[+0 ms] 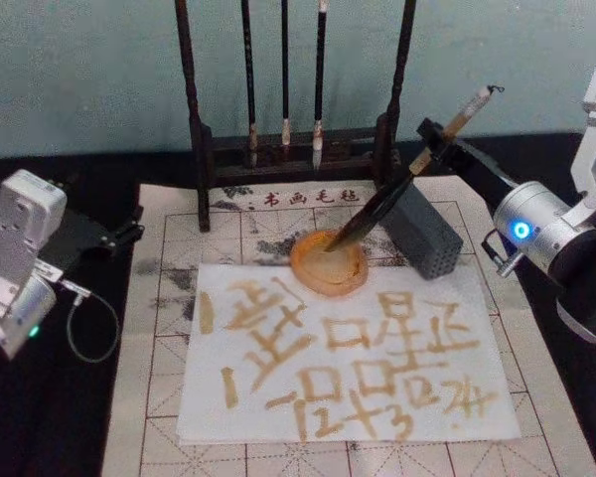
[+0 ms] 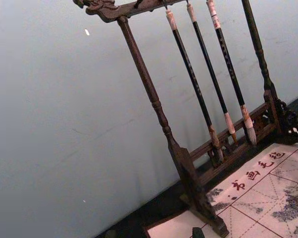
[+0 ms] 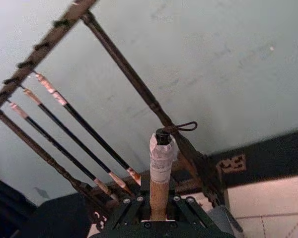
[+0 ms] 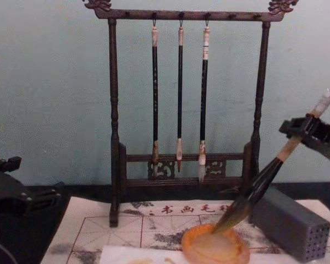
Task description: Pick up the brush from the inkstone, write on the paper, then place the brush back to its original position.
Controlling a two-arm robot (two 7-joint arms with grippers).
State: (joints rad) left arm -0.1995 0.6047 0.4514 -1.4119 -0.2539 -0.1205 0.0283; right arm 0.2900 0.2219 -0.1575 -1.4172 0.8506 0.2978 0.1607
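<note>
The brush [image 1: 397, 189] leans steeply, its dark tuft down in the round orange inkstone [image 1: 313, 276] at the far edge of the paper [image 1: 477, 293]. My right gripper [image 1: 439, 134] is shut on the brush's tan upper shaft, just below the whitish end cap. From the chest view the brush [image 4: 264, 184] slants from my right gripper [image 4: 308, 127] down into the inkstone [image 4: 209, 248]. The right wrist view looks along the brush shaft [image 3: 159, 196] held between the fingers. The paper carries many yellowish written strokes. My left gripper [image 1: 119, 237] is parked open at the table's left.
A dark wooden rack [image 1: 288, 149] with three thin hanging brushes stands behind the inkstone. A grey perforated block [image 1: 427, 234] lies right of the inkstone, under the leaning brush. The cream grid-lined mat [image 1: 159, 328] lies under the paper.
</note>
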